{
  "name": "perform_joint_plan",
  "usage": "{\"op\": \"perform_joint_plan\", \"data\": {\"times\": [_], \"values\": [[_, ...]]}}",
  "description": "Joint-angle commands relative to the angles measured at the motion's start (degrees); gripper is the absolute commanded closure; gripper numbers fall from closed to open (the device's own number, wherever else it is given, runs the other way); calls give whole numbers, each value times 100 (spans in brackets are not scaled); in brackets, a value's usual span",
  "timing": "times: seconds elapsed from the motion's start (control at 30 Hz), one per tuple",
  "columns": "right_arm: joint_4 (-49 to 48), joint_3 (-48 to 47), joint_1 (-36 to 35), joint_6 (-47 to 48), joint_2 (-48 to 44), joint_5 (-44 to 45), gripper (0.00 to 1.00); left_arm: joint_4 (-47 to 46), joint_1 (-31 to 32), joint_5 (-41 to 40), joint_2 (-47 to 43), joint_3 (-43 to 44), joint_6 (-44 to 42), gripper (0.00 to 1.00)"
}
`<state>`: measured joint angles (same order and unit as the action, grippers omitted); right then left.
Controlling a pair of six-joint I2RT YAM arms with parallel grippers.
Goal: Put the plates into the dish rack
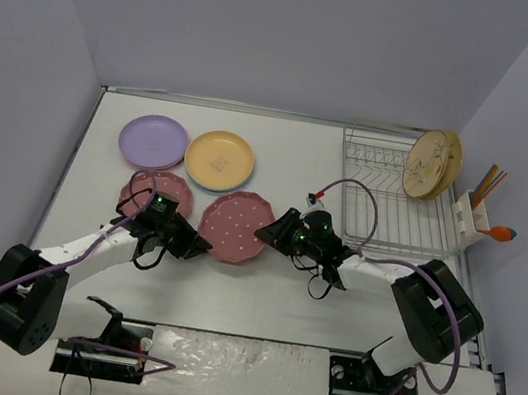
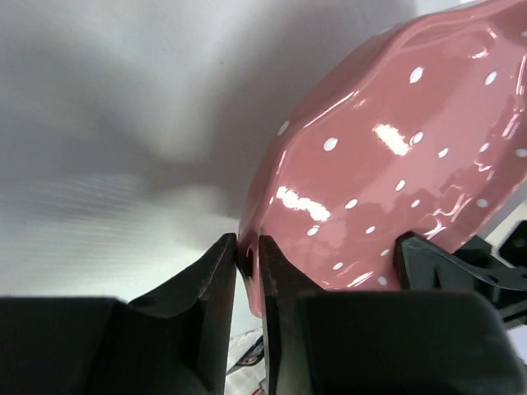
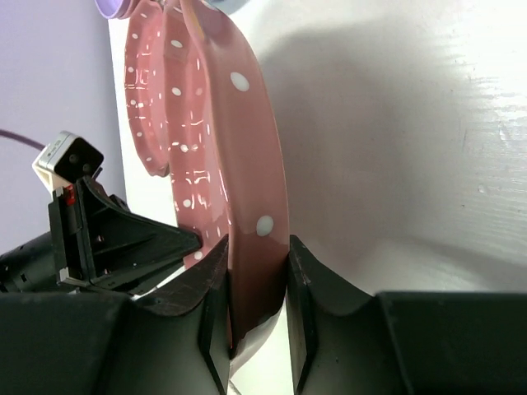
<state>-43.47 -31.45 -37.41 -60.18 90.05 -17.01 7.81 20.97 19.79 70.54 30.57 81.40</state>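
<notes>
1. The pink dotted plate (image 1: 236, 225) sits just left of the frame's centre in the top view, held between the two claws. Its glossy upper face fills the upper right of the left wrist view (image 2: 395, 164).
2. The left claw (image 1: 200, 245) pinches the plate's lower-left rim. Up close, its fingers are nearly together, with only the thin rim between them (image 2: 247, 255).
3. The right claw (image 1: 266, 230) grips the opposite, right-hand rim. In its own view the plate stands edge-on (image 3: 247, 164) between the two fingers (image 3: 257, 280).
4. Whether the plate clears the tabletop (image 1: 257, 298) cannot be told.
5. A second pink dotted plate (image 1: 149, 190) lies to the left, partly under the left arm.
6. Above these, a lilac plate (image 1: 154, 142) and a yellow plate (image 1: 219, 161) lie side by side.
7. The dish rack (image 1: 383, 212) is at the upper right, with tan plates (image 1: 432, 165) standing on edge at its far end.
8. A white caddy (image 1: 472, 217) hangs on the rack's right side.
</notes>
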Motion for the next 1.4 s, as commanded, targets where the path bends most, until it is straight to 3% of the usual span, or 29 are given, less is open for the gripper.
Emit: {"op": "perform_joint_plan", "data": {"times": [0.0, 0.2, 0.27, 0.37, 0.53, 0.63, 0.7, 0.8, 0.93, 1.1, 1.37], "values": [[317, -554, -56, 1018, -950, 320, 100, -292, 39, 205, -293, 524, -369, 77], [1899, -1423, -33, 2241, -1682, 832, 100, 443, 30, -134, -523, 1132, -949, 46], [2453, -1850, 25, 2807, -1925, 1098, 100, 804, 30, -394, -650, 1389, -1239, 29], [3179, -2520, 133, 3571, -2102, 1434, 100, 1337, 29, -811, -739, 1777, -1727, 16], [3953, -3402, 730, 4706, -2191, 1863, 100, 2437, 21, -1827, -860, 2458, -2703, 5], [4106, -3784, 1580, 5223, -2254, 1781, 100, 3144, 13, -2667, -935, 2789, -3409, 3], [4135, -3886, 1798, 5376, -2246, 1780, 100, 3412, -5, -2867, -971, 2946, -3750, 3], [4128, -4339, 2749, 5899, -2049, 1763, 100, 3757, -139, -3376, -1067, 3111, -4323, 3], [3832, -4541, 3385, 6570, -1622, 2066, 100, 3749, -592, -3226, -1202, 2999, -4961, 3], [3375, -5106, 3937, 7003, -1020, 2158, 100, 3503, -1557, -2455, -1241, 2773, -5606, 3], [2847, -5761, 4231, 7494, -21, 2902, 100, 3070, -1782, -2622, -1091, 2397, -5991, 3]]}}
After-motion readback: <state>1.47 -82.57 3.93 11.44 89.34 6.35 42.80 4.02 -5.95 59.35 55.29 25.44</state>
